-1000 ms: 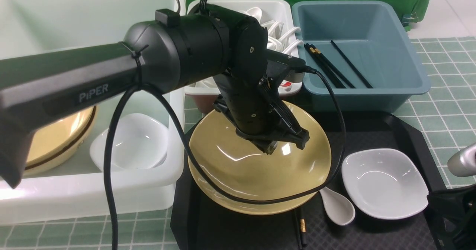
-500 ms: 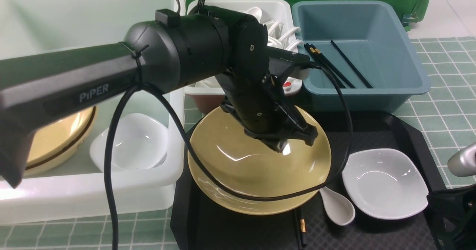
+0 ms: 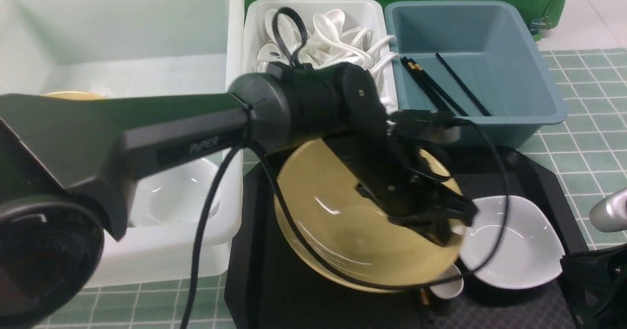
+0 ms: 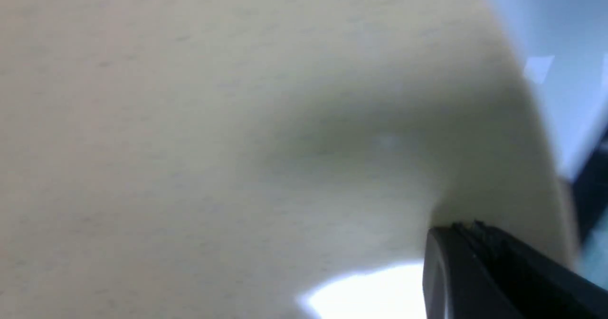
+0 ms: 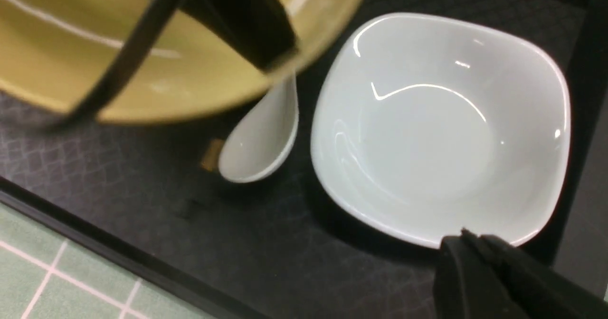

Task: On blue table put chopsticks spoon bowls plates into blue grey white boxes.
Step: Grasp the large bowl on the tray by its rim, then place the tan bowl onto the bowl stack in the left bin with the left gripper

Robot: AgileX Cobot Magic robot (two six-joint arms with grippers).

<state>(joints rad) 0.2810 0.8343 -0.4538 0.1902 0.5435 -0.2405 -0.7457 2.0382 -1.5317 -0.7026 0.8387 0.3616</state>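
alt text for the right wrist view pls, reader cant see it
A small white dish sits on a black tray, with the shut right pincer close to its rim. Beside the dish lies a white spoon, its handle hidden under the edge of a tan bowl; a corner of green tiled table shows past the tray.

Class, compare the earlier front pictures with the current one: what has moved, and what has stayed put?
The left gripper, jaws shut inside the tan bowl, swung right and lower, and the bowl slid right with it, now covering most of the spoon and reaching the white plate's edge. The plate, the chopsticks in the blue-grey box and the right gripper stayed put.
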